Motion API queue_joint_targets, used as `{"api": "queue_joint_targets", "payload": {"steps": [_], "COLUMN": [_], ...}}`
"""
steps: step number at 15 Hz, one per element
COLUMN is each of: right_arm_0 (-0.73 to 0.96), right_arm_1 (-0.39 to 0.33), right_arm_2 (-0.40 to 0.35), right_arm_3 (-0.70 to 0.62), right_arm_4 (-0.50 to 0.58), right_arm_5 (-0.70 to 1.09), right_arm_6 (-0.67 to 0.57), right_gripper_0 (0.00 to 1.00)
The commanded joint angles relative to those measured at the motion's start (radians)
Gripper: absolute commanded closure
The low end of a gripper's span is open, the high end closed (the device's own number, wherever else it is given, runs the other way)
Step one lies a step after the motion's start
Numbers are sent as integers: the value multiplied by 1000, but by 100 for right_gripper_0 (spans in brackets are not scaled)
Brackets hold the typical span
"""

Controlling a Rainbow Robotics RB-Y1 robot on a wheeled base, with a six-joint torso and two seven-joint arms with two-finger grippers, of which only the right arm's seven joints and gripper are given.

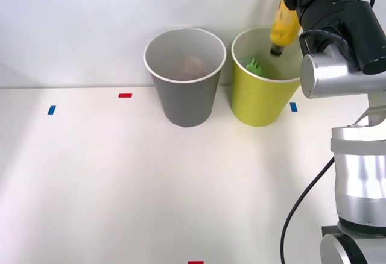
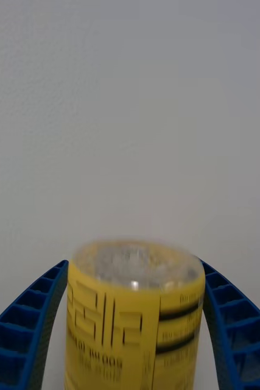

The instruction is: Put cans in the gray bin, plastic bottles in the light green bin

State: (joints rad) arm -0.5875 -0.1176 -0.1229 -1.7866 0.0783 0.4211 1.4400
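Upper right of the front view: right end effector point(image 2: 133, 341) clamps the yellow bottle point(image 1: 283, 30) w/ both blue fingers point(image 2: 26, 329), hanging it above the light green bin point(image 1: 260, 95). Long axis near vertical, black cap down toward the bin mouth, base up. A green item point(image 1: 254, 65) is already inside; gray bin point(image 1: 184, 77) holds sth pale. Drop not yet made.

Perhaps "600" on the yellow bottle point(image 2: 134, 317)

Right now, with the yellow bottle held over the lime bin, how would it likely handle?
The yellow bottle looks clear-based and empty, so probably light. Its round, smooth label seems slippery and apt to roll. Hanging cap-down above the light green bin, it should drop in.
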Motion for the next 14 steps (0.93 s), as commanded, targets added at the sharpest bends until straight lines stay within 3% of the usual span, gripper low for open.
{"api": "queue_joint_targets", "payload": {"steps": [1,3,9,12,14], "right_arm_0": [14,71,365,517,615], "right_arm_1": [-30,-37,-116,-180,-201], "right_arm_2": [28,54,158,169,167], "right_arm_3": [-2,-17,-310,-464,-496], "right_arm_4": [-15,-34,-68,-91,-97], "right_arm_5": [-31,-111,-140,-148,-214], "right_arm_6": [-20,-32,-66,-95,-113], "right_gripper_0": [0,0,0,0,0]}}
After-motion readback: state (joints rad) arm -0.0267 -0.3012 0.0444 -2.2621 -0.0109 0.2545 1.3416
